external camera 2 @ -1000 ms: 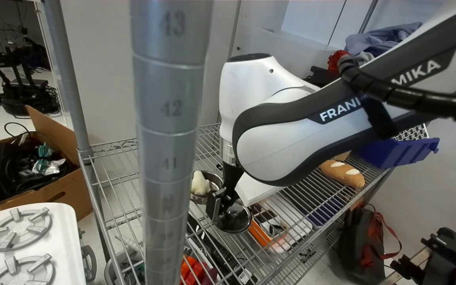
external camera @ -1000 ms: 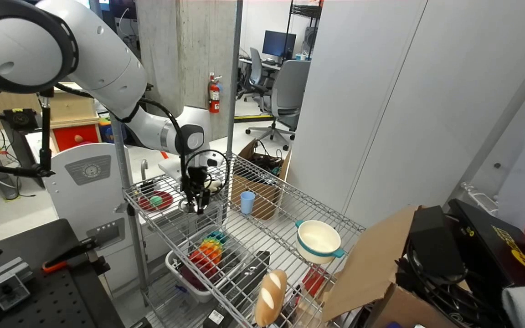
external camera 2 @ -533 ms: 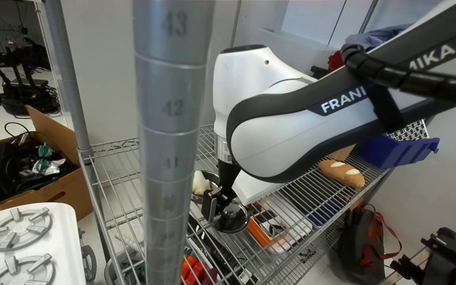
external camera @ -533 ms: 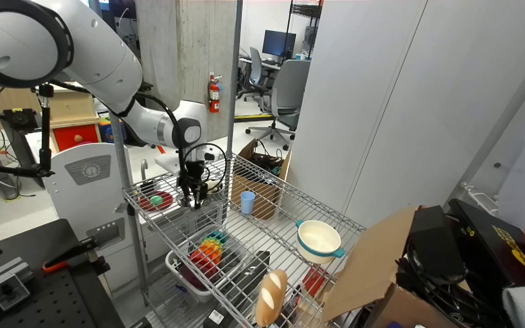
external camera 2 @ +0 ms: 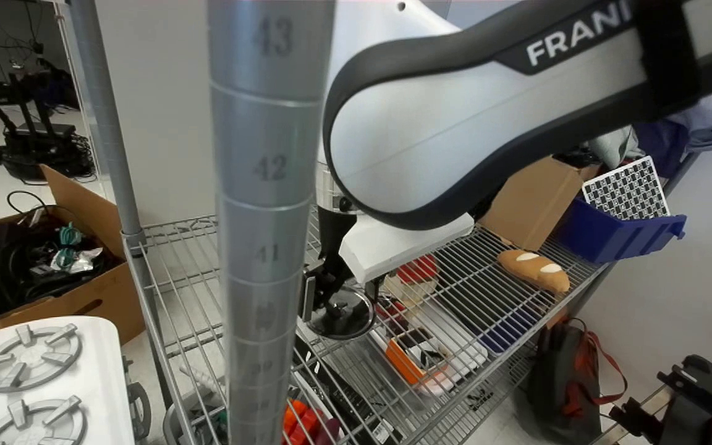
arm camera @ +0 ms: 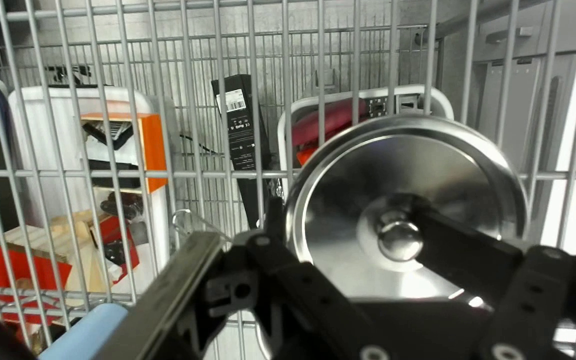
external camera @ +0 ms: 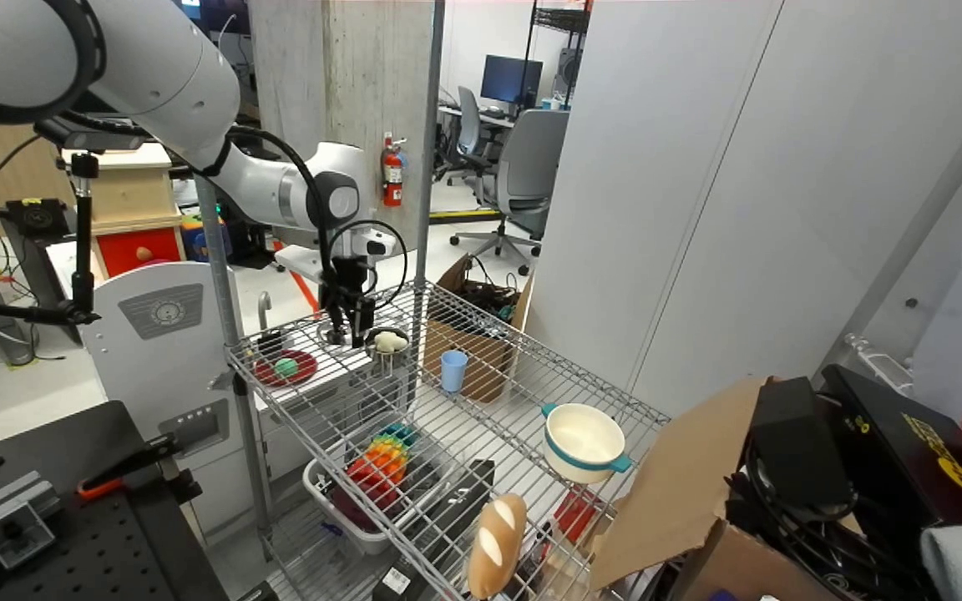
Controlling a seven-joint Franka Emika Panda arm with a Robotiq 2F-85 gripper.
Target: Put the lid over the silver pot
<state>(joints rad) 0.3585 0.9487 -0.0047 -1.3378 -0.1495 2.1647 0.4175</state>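
The end effector (arm camera: pixel 344 206) clamps one mirror-bright round metal lid (arm camera: pixel 363 195) over the silver wire bench (arm camera: pixel 203 174). The wrist view details one finger (arm camera: pixel 468 240) at its ball knob (arm camera: pixel 400 241), one at its rim. Only an exterior view clearly shows the single silver metal pot (external camera: pixel 394 356) nearby, containing one pale item (external camera: pixel 389 341).

The arm (external camera: pixel 172 96) slopes down to a bent wrist (external camera: pixel 339 196), the tool (external camera: pixel 347 335) gripping and pointing downward.
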